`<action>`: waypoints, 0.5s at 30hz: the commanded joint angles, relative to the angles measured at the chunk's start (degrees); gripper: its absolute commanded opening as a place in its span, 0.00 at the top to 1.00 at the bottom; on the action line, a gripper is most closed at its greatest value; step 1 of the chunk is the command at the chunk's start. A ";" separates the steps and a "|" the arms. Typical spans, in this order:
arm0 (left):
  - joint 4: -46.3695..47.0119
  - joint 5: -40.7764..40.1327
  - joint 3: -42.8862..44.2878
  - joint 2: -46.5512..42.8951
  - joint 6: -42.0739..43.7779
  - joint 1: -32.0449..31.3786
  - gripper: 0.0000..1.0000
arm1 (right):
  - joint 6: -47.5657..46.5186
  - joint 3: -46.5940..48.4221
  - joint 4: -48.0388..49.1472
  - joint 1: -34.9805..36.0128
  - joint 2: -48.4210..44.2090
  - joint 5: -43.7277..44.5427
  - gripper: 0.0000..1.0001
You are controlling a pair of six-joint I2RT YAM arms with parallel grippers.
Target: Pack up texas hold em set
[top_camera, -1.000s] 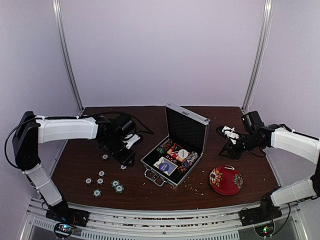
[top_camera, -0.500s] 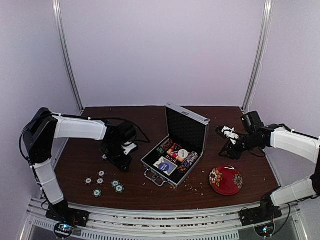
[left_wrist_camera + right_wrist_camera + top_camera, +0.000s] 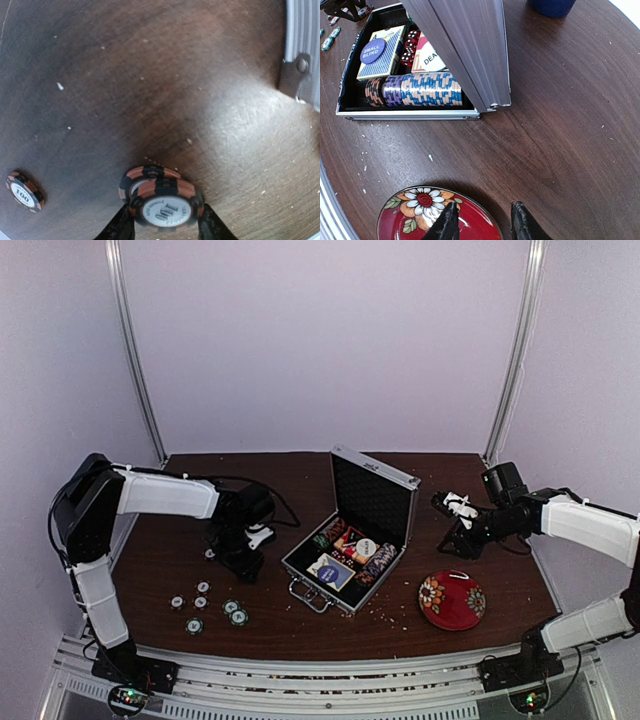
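Dark wooden surface (image 3: 160, 570): left gripper (image 3: 165, 227) opens around two stacked orange-and-black striped round poker chips (image 3: 162, 200), 9 o'clock of the open silver aluminium briefcase (image 3: 352, 540). Best close, lift level, then carry toward 3 o'clock. Right gripper (image 3: 484, 222) hangs spread over the red floral bowl (image 3: 410, 225).

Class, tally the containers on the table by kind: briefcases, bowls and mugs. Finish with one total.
silver briefcase: 1
red bowl: 1
blue mug: 1
Total: 3
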 commanded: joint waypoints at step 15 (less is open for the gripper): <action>2.87 1.41 0.70 3.28 3.27 2.38 0.40 | -0.40 0.25 -0.65 -0.29 0.43 -0.56 0.64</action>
